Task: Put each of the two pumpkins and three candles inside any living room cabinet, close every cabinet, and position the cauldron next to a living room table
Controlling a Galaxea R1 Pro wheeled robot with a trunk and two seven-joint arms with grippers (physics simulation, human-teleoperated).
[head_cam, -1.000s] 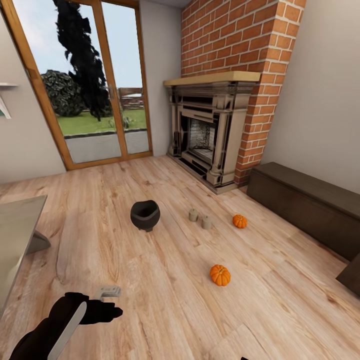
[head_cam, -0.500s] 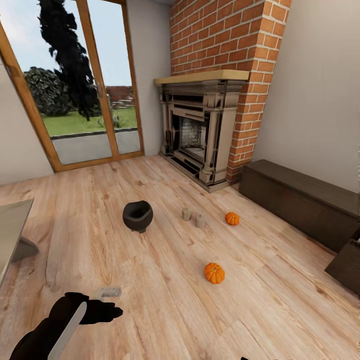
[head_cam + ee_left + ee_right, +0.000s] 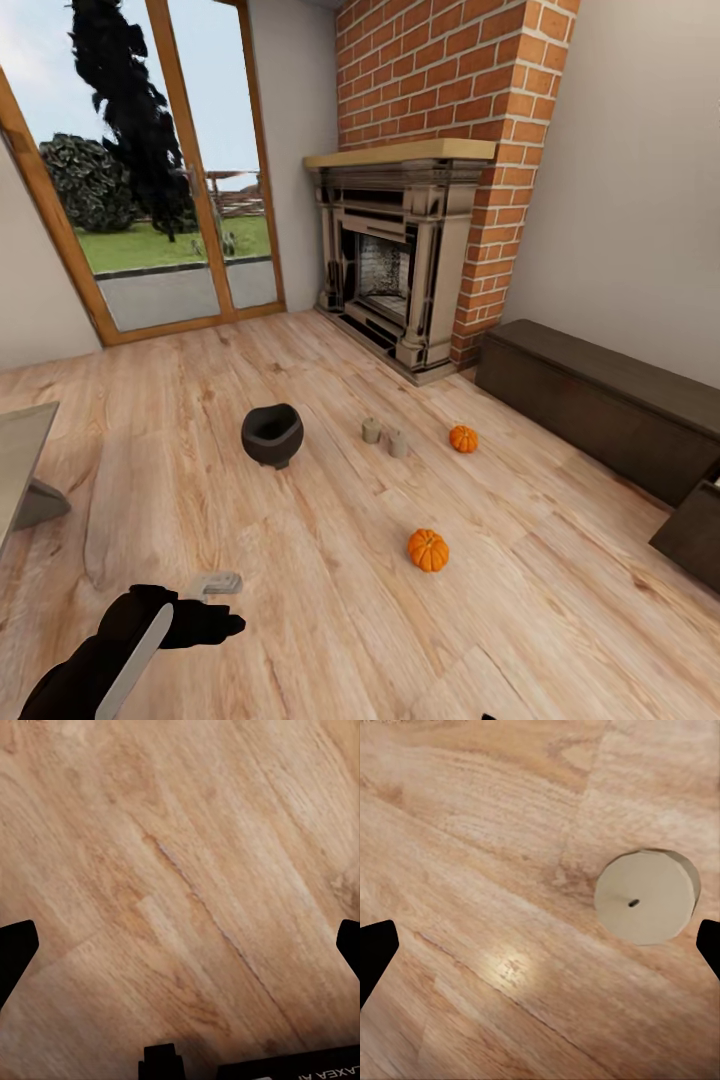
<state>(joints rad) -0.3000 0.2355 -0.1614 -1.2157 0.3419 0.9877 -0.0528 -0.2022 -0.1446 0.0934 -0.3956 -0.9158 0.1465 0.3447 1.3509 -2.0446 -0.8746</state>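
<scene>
Item 1, pumpkins: nearer pumpkin (image 3: 428, 550) lay on the plank floor (image 3: 330, 600), mid-room; farther pumpkin (image 3: 463, 439) sat nearer the cabinet (image 3: 600, 405). Both small, ribbed, rigid by appearance, probably light; round flanks may slip, so a hold across the widest ribs is judged best, not the stem.

Item 2, candles: two short pale candles (image 3: 371, 430) (image 3: 398, 443) stood upright just beside each other, between cauldron and farther pumpkin. A third candle (image 3: 645, 897) appeared from above in the right wrist view, wick hole central, upright on the floor. Likely waxy, stiff, light; grip across the straight sides.

Item 3, cauldron (image 3: 272, 435): black, upright on the floor, well apart from the table (image 3: 20, 455) at the left edge. Interior dark; contents could not be told. Likely the heaviest piece; the rim is the probable hold.

Item 4, cabinet: low dark unit along the right wall beside the fireplace (image 3: 400, 270); a front part juts out open at the right edge.

Item 5, left gripper (image 3: 180, 945): fingers spread wide, empty, over bare floor.

Item 6, right gripper (image 3: 540, 945): likewise spread, holding nothing, candle between the tips but below them.
</scene>
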